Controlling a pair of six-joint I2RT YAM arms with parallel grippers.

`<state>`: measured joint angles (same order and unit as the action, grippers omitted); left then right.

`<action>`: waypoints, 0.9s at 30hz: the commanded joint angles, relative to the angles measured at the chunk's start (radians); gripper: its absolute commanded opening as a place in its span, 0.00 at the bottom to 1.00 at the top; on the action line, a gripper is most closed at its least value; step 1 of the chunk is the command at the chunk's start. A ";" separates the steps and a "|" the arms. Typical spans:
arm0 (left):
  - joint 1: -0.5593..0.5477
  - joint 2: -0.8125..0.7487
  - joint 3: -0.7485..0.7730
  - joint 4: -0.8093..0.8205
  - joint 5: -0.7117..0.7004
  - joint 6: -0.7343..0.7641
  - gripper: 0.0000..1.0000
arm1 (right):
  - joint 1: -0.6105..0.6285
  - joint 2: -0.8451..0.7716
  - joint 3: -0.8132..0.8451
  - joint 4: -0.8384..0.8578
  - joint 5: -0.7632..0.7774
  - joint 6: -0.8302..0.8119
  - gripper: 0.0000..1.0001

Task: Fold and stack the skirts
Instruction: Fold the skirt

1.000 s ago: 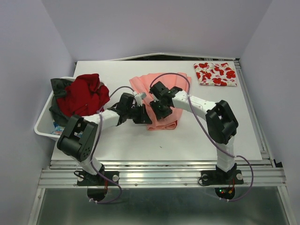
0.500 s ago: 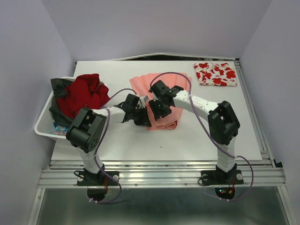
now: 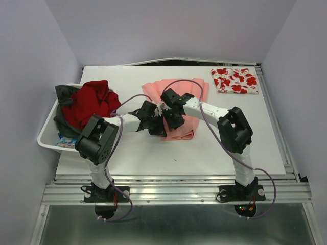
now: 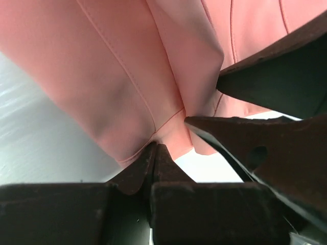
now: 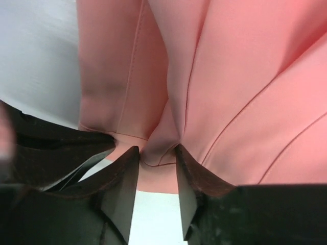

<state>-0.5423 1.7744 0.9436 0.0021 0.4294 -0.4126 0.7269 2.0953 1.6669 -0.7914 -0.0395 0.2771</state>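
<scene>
Near the middle of the white worktop point(image 3: 153, 153) lies the large salmon-pink pleated cloth skirt point(image 3: 180, 104), partly doubled over, with both arms reaching in to its left edge. From the top view the left hand point(image 3: 155, 124) and the right hand point(image 3: 169, 116) sit almost against each other over that edge, but how their jaws stand is hidden there. The left wrist view settles it for the left hand point(image 4: 155, 153): its dark fingertips meet tightly, pinching the stitched hem of the pink skirt, with the other hand's dark fingers just beside on the right. The right wrist view shows the right hand point(image 5: 154, 155) part-way open, a small fold of the hem lying in the gap between its two fingers point(image 5: 125, 176), bare worktop visible beneath. Only the top view takes in the rest: a folded white cloth skirt with red flower print point(image 3: 235, 80) lies flat at the far right corner, well apart from the pink one, and a white plastic bin point(image 3: 46, 135) at the left edge holds a bunched red garment point(image 3: 92, 102) and a dark grey one point(image 3: 64, 94).
</scene>
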 commanded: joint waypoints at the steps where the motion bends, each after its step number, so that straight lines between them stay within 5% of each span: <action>1: -0.025 0.040 0.055 -0.025 -0.041 0.020 0.00 | 0.005 -0.009 0.036 -0.009 0.095 0.010 0.38; 10: -0.035 0.095 0.112 -0.030 -0.020 0.014 0.00 | -0.040 -0.063 0.023 -0.025 0.069 -0.007 0.01; 27: 0.019 0.005 0.003 0.131 0.108 -0.049 0.00 | -0.081 -0.164 -0.094 0.228 -0.390 0.116 0.01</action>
<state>-0.5400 1.8435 0.9836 0.0814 0.5095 -0.4423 0.6479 1.9594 1.6276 -0.6815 -0.2878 0.3458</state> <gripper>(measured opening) 0.076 0.059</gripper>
